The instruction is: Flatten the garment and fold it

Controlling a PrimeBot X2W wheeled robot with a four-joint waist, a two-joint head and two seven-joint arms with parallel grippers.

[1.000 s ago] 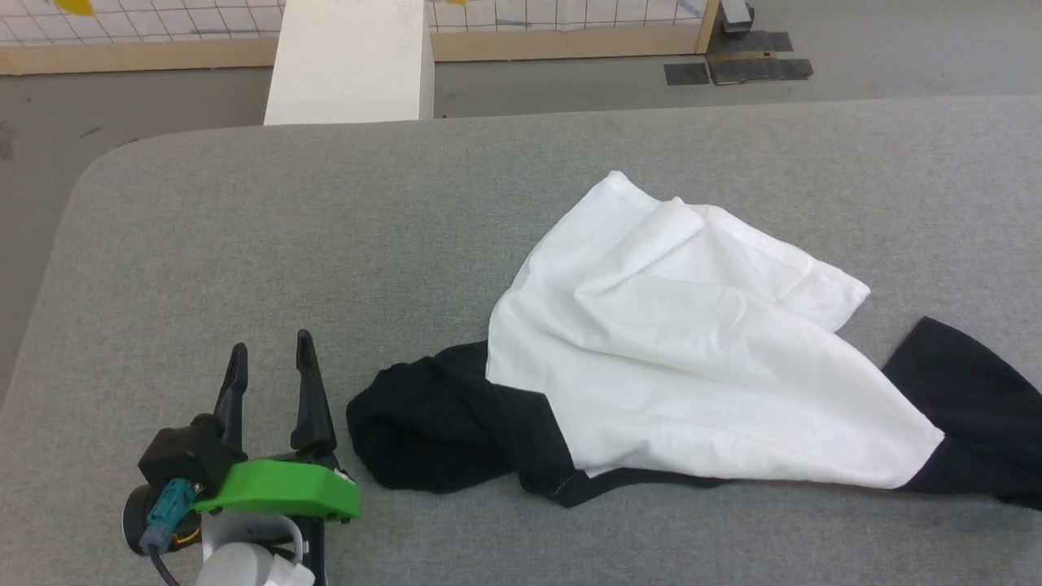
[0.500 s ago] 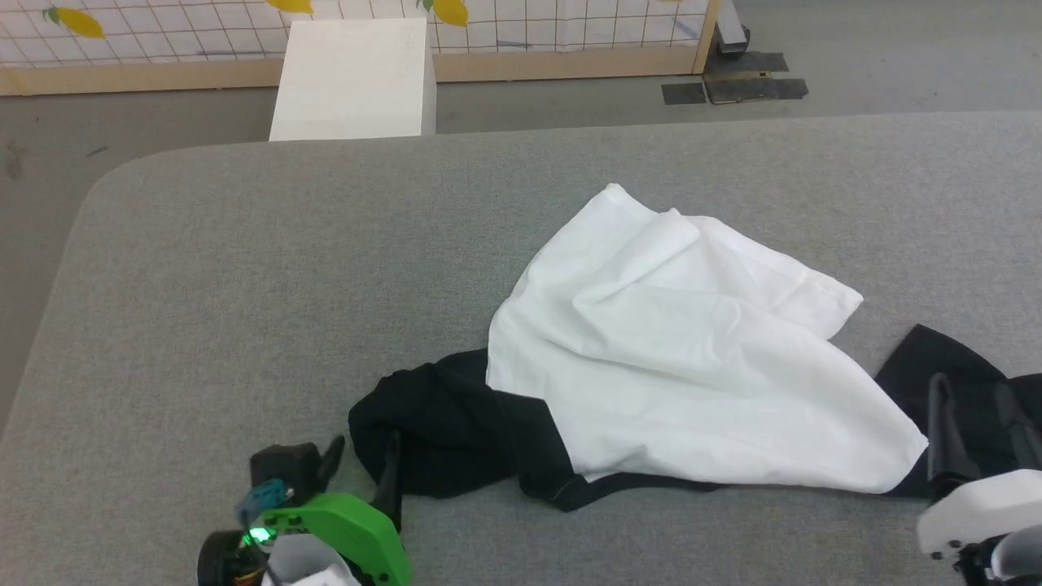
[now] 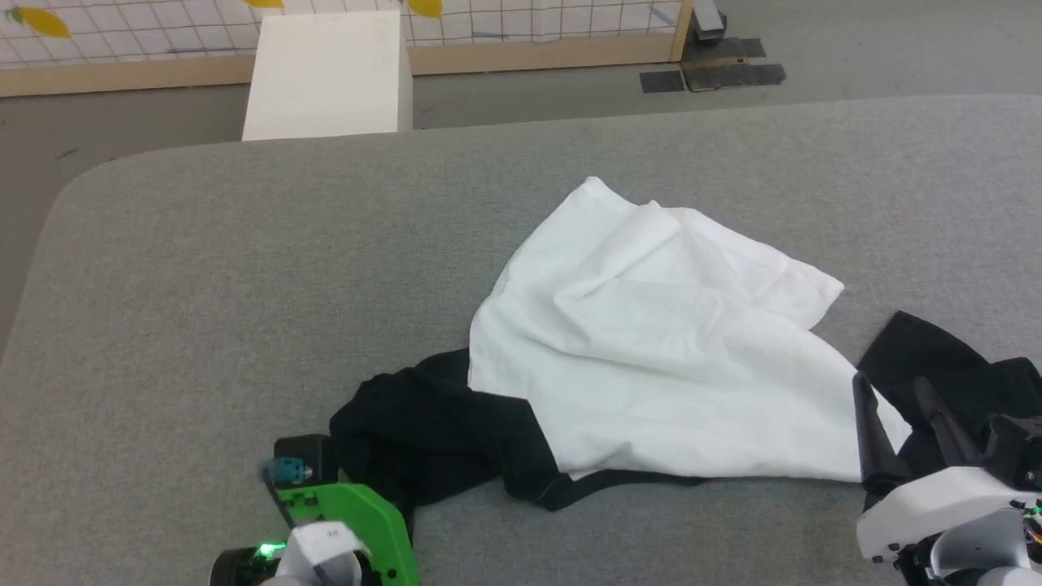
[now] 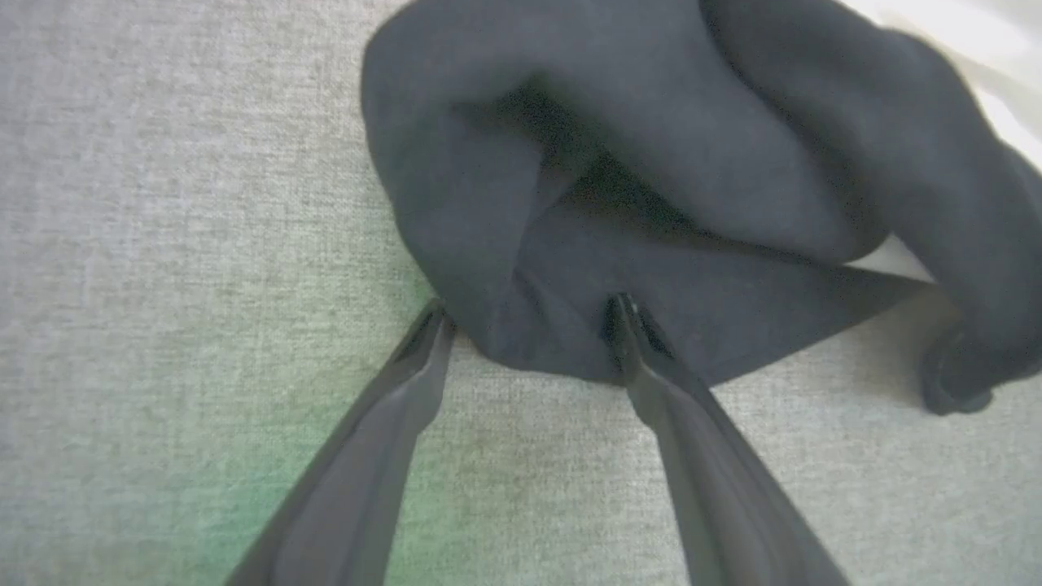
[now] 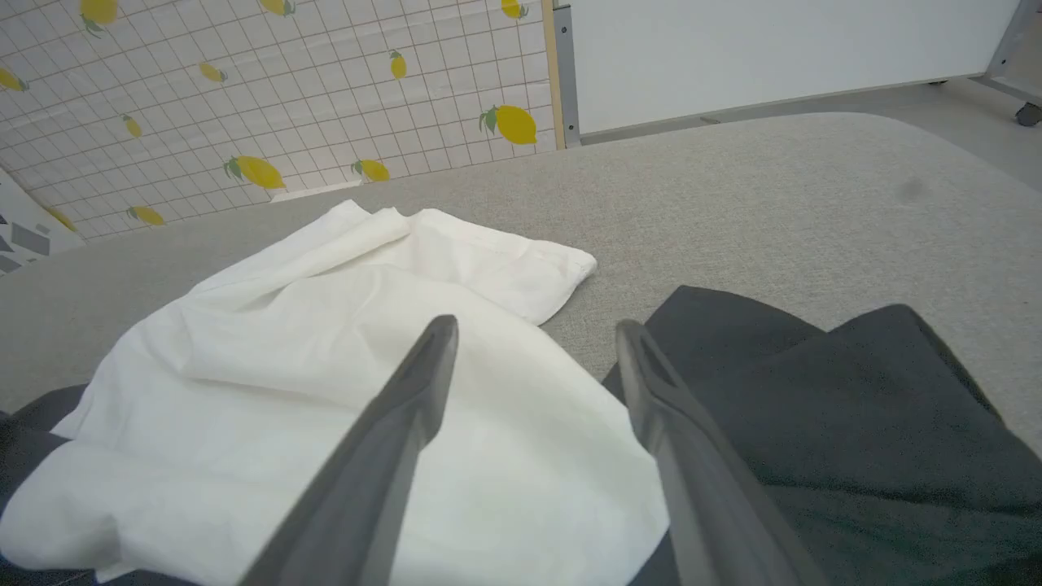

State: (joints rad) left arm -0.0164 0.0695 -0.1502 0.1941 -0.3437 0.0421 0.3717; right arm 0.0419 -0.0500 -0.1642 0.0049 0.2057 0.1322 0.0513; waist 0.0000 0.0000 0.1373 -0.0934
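Left end effector (image 4: 529, 309) and right end effector (image 5: 537, 327), both spread wide, empty, have reached the garment (image 3: 651, 358).

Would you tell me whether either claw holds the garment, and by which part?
Nothing is held: the left claw stands open at a black fold of the garment, and the right claw is open over it.

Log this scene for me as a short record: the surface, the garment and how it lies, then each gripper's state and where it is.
surface: grey table
garment: T-shirt, white body, black sleeves
lay: crumpled, not flattened, not folded
left gripper: open, fingers astride the near edge of the bunched black fabric
right gripper: open, over where the white panel meets the other black part
held: nothing
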